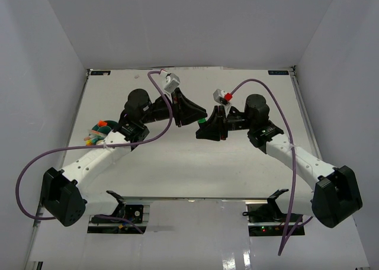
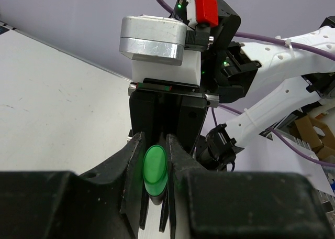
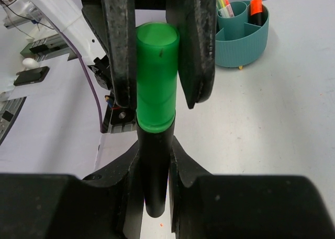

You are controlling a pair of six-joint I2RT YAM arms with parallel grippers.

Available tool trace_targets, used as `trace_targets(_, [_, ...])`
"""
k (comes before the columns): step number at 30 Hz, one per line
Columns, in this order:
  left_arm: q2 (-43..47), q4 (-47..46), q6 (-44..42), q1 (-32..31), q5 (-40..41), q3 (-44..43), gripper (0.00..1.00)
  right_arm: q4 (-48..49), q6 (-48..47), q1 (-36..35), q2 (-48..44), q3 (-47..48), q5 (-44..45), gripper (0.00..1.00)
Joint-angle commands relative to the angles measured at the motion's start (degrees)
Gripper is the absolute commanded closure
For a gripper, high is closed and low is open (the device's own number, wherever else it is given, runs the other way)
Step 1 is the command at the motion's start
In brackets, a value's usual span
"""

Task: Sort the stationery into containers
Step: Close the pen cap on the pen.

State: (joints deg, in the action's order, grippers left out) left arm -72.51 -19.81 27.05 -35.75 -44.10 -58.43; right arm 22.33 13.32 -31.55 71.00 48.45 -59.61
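The round teal plastic tub with inner dividers [image 3: 243, 45] stands on the white table [image 1: 195, 169] at the left of the overhead view, partly covered by the left arm. In the right wrist view it occupies the upper right corner, and it holds thin coloured pens [image 3: 224, 2] in one compartment and a short black marker with an orange cap [image 3: 255, 8] in another.

At the centre of the overhead view the two arms meet above the table. The left gripper [image 1: 200, 113] is narrowed and clamped on the green cap of a short black marker with a green cap [image 3: 156, 76]. One finger [image 3: 120, 50] presses each side of the cap.

Just to the right, the right gripper [image 1: 208, 128] is likewise narrowed, and its fingers clamp the black barrel of the same marker below the cap. The marker spans the gap between the two grippers, clear of the table and well apart from the tub.
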Motion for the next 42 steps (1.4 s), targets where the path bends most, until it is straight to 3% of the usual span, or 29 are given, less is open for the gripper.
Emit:
trace_targets(1, [0.97,4.43,0.02,-1.25,-4.51,2.09,1.00,4.22,0.56,0.09,0.19,6.13,0.55,0.92])
trace_targets(13, [1.50,-0.14,3.80,-4.51,-2.22,6.40,1.00,8.00,2.06,0.26,2.12,10.70,1.34,0.92])
trace_targets(19, [1.41,3.28,2.84,-4.59,-2.49,6.23,1.00,7.73,1.71,1.22,2.03,12.90,0.38,0.92])
trace_targets(26, [1.32,14.36,-2.17,-4.51,-1.69,2.28,1.00,5.18,0.56,1.76,2.30,14.05,-0.15,0.92])
trace_targets(42, [0.00,13.40,-1.38,-4.59,-6.18,3.41,1.00,4.92,1.70,3.25,3.35,18.17,-1.55,0.92])
